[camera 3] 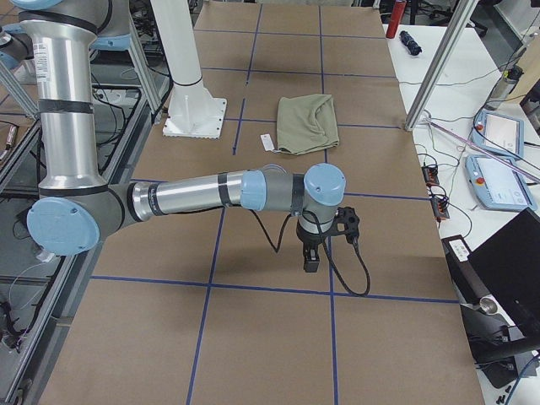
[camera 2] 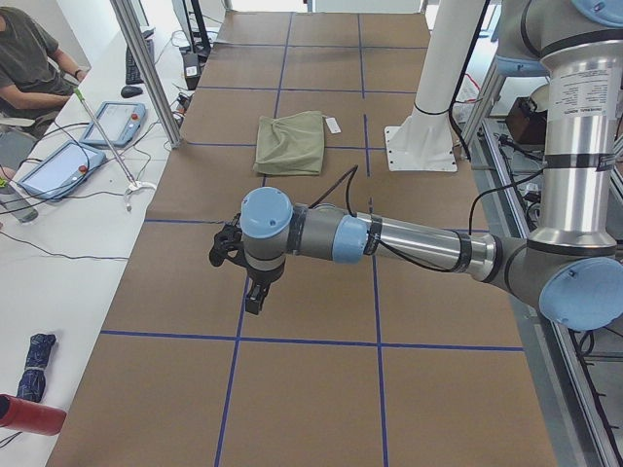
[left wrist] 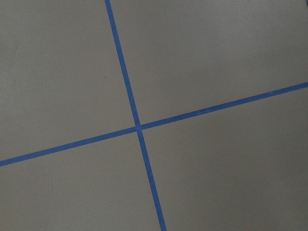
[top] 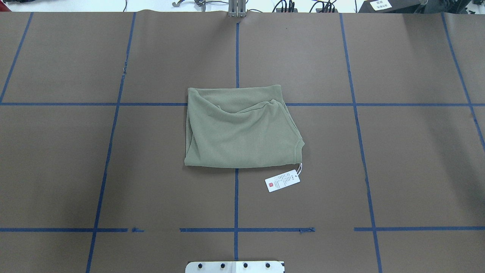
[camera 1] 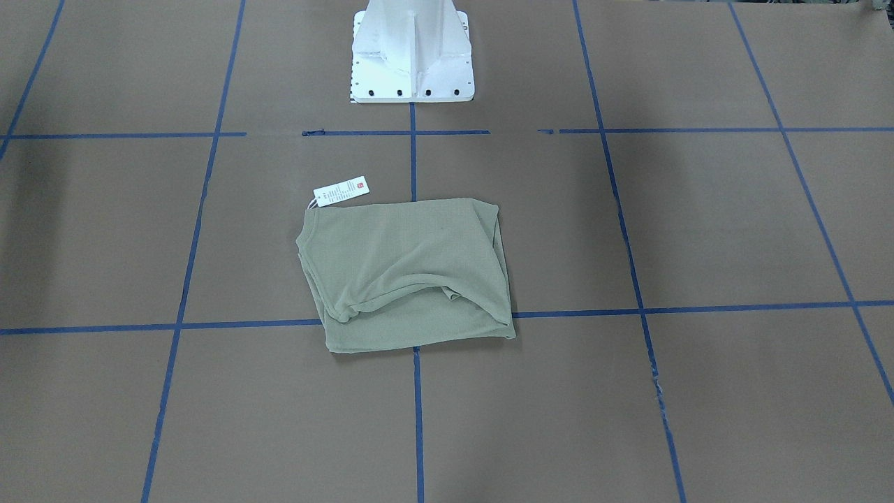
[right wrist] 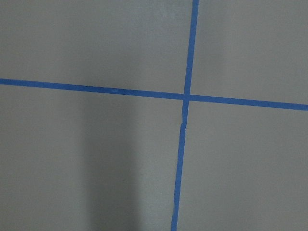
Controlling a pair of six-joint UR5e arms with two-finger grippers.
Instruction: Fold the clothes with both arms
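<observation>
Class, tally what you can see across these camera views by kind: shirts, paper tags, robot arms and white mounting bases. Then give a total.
Shirts: 1, the green shirt, folded on the table
Paper tags: 1, the white tag beside the shirt
Robot arms: 2, the left arm and the right arm
White bases: 1, the base
Total: 5

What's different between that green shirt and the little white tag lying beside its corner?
The shirt is sage green and rumpled in folded layers; the tag is white, flat, with a red mark. The shirt is far bigger than the tag. Both lie on the brown table, joined at one corner.
</observation>
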